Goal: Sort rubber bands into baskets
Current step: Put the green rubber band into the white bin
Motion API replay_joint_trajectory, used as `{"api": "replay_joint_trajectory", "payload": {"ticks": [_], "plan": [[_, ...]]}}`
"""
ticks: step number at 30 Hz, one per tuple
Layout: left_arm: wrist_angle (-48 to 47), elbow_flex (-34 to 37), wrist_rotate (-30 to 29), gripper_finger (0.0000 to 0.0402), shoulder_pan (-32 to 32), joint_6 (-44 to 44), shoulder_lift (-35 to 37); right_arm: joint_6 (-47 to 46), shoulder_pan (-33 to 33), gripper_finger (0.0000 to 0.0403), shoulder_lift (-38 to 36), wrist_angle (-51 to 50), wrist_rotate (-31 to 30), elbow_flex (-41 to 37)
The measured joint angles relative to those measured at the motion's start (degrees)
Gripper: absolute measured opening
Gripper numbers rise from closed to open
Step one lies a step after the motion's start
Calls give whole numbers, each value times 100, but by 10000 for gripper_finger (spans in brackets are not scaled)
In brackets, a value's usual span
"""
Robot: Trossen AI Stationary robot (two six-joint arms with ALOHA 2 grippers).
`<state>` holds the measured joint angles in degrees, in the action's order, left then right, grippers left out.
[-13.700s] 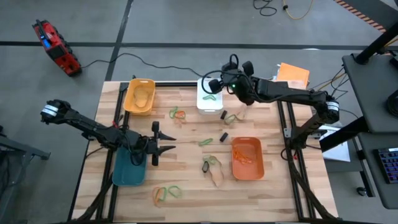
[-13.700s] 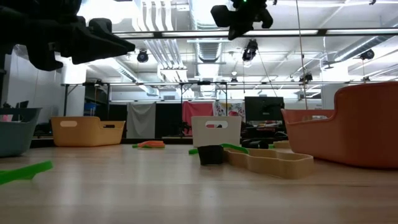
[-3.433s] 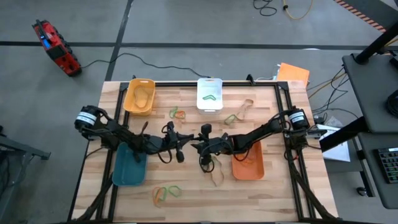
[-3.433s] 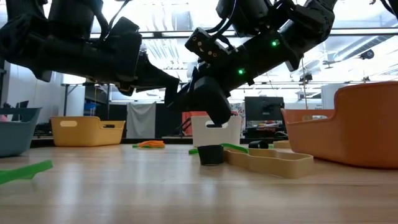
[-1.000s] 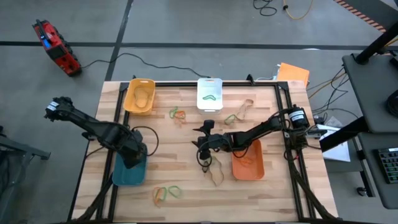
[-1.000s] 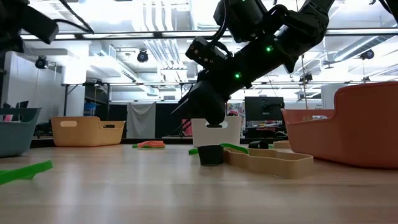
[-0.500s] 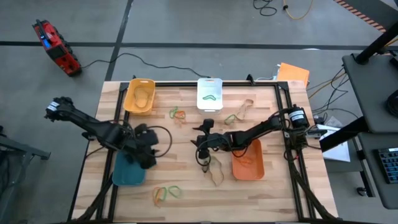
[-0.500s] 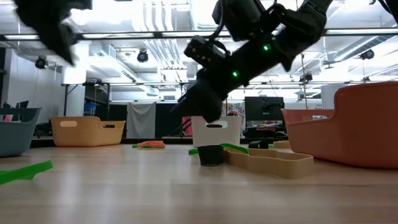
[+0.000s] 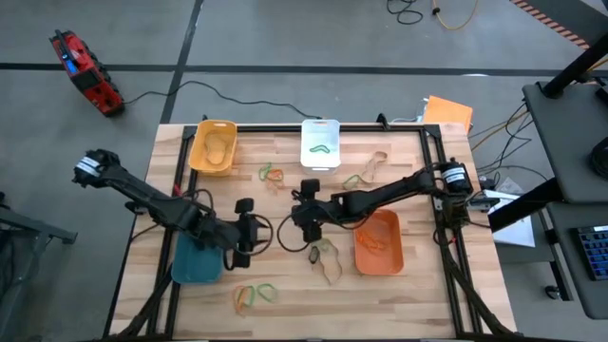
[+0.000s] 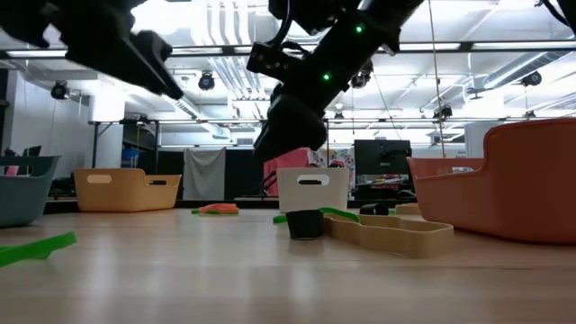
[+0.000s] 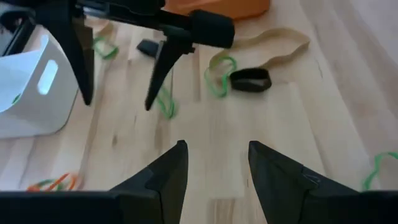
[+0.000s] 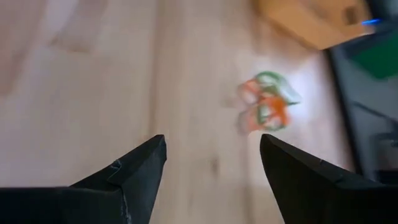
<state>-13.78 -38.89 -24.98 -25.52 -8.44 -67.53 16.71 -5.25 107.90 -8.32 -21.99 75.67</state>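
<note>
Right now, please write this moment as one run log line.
left gripper: open, empty, beside teal basket | right gripper: open, empty, mid-table | black band: on table

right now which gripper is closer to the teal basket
Left. The left gripper hovers just beside the teal basket, while the right gripper is farther off, near the table's middle.

High cam: straight down, whole table (image 9: 285, 275). Low cam: table-level. Wrist cams: close, angled down at tabletop.
</note>
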Motion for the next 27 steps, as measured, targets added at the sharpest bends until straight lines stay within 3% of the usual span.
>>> {"api": "replay_joint_trajectory", "payload": {"ticks": [5,8,13,20,27], "plan": [[1305,1000,-4,153,4,32,423,-257,244,251,-31,-866,1252,187],[2176,1513,-38,153,46,77,682,-452,366,251,-99,-1372,1639,191],[2650,1809,-448,153,50,346,1095,-669,489,247,-212,-2257,1648,184],[2583,1654,-820,153,50,1574,1886,-719,557,246,-487,-3062,1648,182],[2264,1545,-1193,153,68,1912,2453,-689,557,244,-664,-2858,1650,119]]}}
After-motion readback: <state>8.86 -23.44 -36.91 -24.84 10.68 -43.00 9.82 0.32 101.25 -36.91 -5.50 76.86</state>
